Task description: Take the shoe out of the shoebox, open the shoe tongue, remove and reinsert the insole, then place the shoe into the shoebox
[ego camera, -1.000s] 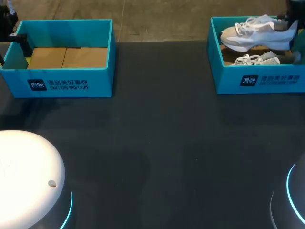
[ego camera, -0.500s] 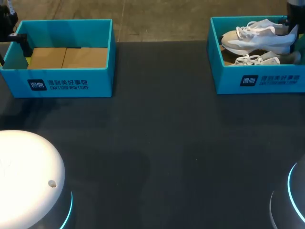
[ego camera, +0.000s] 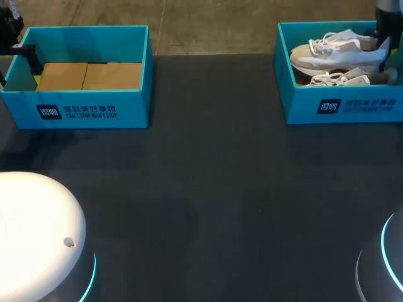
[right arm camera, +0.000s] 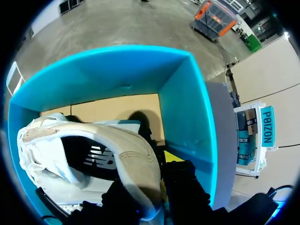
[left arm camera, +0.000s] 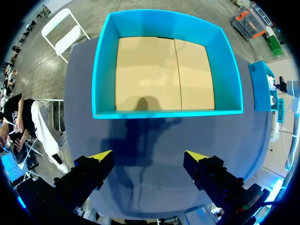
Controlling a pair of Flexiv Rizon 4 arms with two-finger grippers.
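**Shoe held by the heel in the shoebox, final put-back**

Landmark: the shoebox [ego camera: 343,107] that held the pair.

- Table [ego camera: 208,189]: dark, matte and flat. It lay wide open in front of the shoebox and would serve as a work area.
- Shoebox: teal card with thin, upright walls and a brown corrugated floor. A second box [ego camera: 94,110] of the same make stood well apart from it on my left side. Only its cardboard floor showed.
- Shoe [ego camera: 334,53]: inside the shoebox walls, raised above the second shoe [ego camera: 340,79] lying on the floor. Toe pointed away from my right arm. Upper was beige and white, soft-looking, on a thick white foam sole. Laces looked loose.
- Right gripper [right arm camera: 157,187]: closed on the shoe's heel collar, one finger inside the opening and one behind the heel.
- Left gripper [left arm camera: 147,159]: fingers wide apart and holding nothing. It was far from the shoebox, hovering short of the second box.

Judgement: this fits the final put-back, not the lift-out, as the shoe was moving down. The next move needed a straight descent clear of the near wall. The collar is padded and may flex, so the toe could droop and snag the wall.
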